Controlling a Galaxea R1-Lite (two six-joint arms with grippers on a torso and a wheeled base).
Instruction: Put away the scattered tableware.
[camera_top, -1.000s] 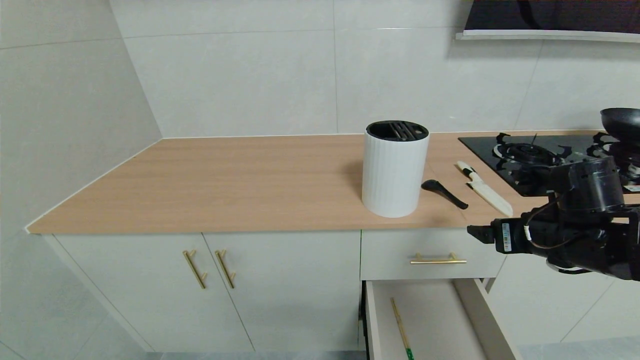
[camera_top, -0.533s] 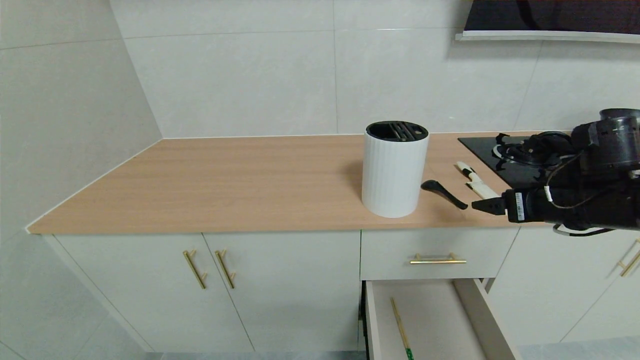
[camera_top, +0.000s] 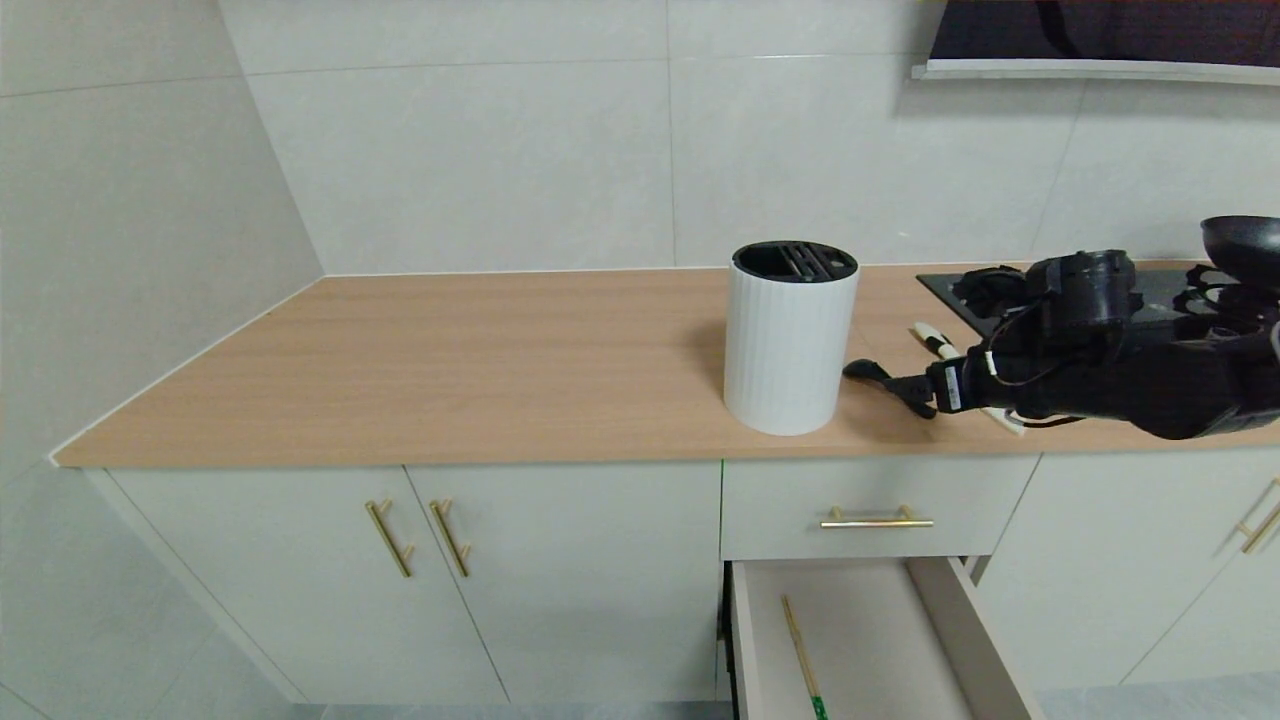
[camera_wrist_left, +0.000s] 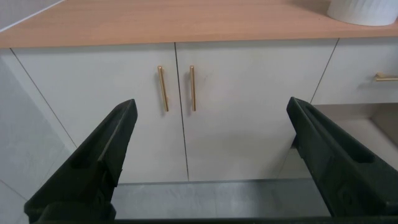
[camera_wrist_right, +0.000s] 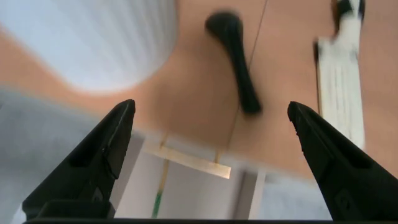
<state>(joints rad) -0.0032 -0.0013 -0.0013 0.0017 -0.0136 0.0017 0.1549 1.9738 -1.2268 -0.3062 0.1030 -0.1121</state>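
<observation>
tableware: black spoon (camera_top: 866, 372) and white knife (camera_wrist_right: 339, 87) lie on the counter.
counter (camera_top: 450, 360): brown wood.
drawer (camera_top: 950, 630): pulled open below (one chopstick (camera_top: 800, 645) inside).
holder (camera_top: 790, 340): white, upright, just beside the spoon.
right gripper (camera_top: 918, 390): jaws wide apart, over the spoon.
left gripper (camera_wrist_left: 211, 106): jaws wide apart, facing cupboard doors (camera_wrist_left: 249, 124).

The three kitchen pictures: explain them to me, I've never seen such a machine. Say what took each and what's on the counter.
This is a two-armed robot; each arm ends in a pincer. The wide picture comes from its head camera, the other two from wrist cameras looking between the fingers. On the counter stands a white holder, with a black spoon and a white knife beside it. The right pincer, open, hovers by the spoon; the left pincer, open, faces cabinet doors. Nothing is held.
</observation>
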